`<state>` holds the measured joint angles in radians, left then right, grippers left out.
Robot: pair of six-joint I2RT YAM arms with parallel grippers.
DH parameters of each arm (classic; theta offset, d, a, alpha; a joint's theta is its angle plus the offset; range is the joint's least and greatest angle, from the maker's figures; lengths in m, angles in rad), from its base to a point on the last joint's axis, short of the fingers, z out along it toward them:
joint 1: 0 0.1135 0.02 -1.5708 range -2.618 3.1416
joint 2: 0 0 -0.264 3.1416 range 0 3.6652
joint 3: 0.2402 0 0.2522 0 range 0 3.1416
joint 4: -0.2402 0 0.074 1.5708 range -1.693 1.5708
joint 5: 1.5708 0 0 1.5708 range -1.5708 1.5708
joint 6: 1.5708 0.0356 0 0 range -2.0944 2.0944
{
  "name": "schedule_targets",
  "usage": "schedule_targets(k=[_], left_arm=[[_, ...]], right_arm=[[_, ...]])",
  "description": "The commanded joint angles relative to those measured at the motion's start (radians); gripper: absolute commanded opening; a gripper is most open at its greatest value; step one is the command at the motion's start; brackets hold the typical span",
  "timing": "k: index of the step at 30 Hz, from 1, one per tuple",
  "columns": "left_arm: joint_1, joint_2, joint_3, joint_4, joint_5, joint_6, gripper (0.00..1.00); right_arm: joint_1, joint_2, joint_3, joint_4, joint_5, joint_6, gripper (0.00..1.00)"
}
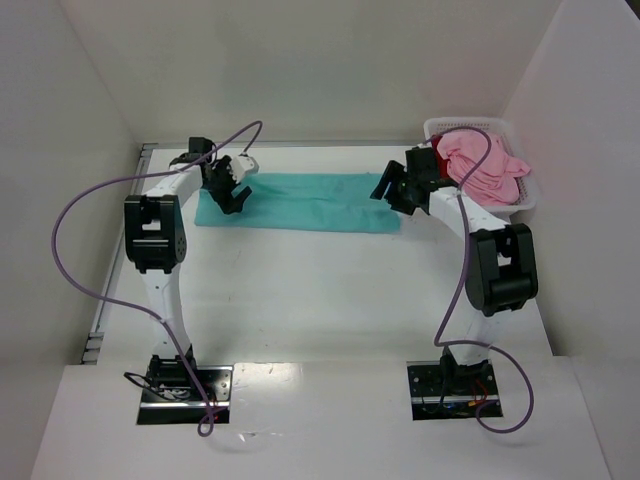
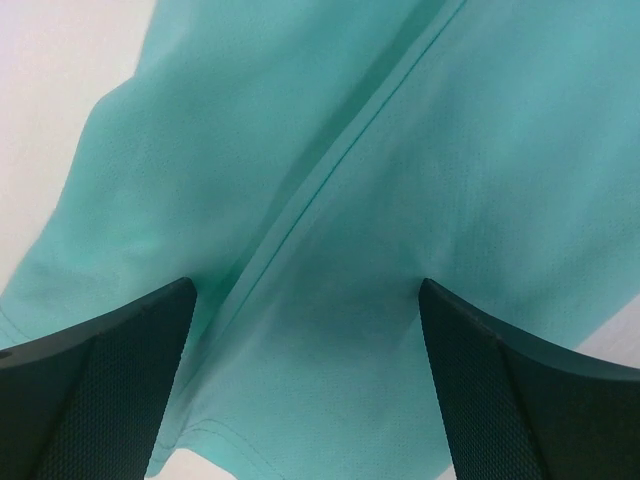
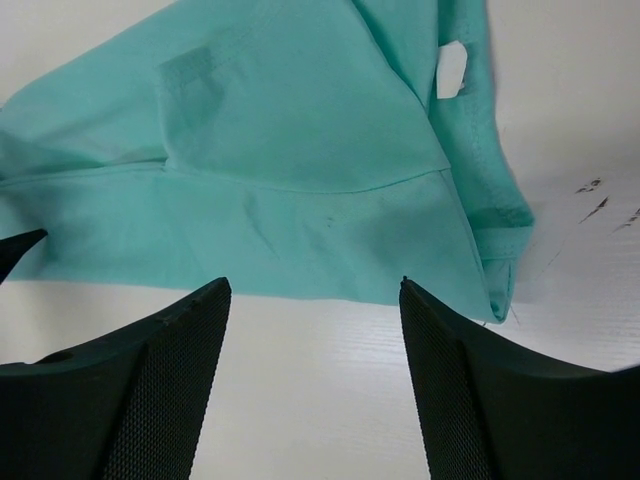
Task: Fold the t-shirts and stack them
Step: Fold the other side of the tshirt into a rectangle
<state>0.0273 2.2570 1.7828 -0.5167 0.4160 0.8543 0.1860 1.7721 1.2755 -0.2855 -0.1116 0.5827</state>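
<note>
Left gripper [image 1: 232, 197] spread wide, empty, over left end of teal t-shirt [image 1: 310, 202]; right gripper [image 1: 388, 190] parted, empty, at its right end. Shirt lies flat, a long strip. Far right: pink t-shirt [image 1: 485, 165] heaped in white basket [image 1: 533, 200].

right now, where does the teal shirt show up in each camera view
top external: the teal shirt lies as a long flat strip at the far middle of the table, between the left gripper and the right gripper.
left wrist: it fills most of the picture.
right wrist: it spans the upper half.
shared landmark: the white table, bare beside the shirt in every view.
</note>
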Motion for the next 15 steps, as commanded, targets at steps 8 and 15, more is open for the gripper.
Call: schedule_targets(k=[8,15], left_arm=[[0.000,0.012,0.000,-0.054,0.003,-0.035,1.00],[-0.030,-0.069,-0.103,-0.117,-0.039,-0.144,1.00]], right_arm=[[0.010,-0.080,0.016,0.000,0.021,0.023,0.82],[0.010,-0.013,0.102,0.000,0.006,0.005,0.86]])
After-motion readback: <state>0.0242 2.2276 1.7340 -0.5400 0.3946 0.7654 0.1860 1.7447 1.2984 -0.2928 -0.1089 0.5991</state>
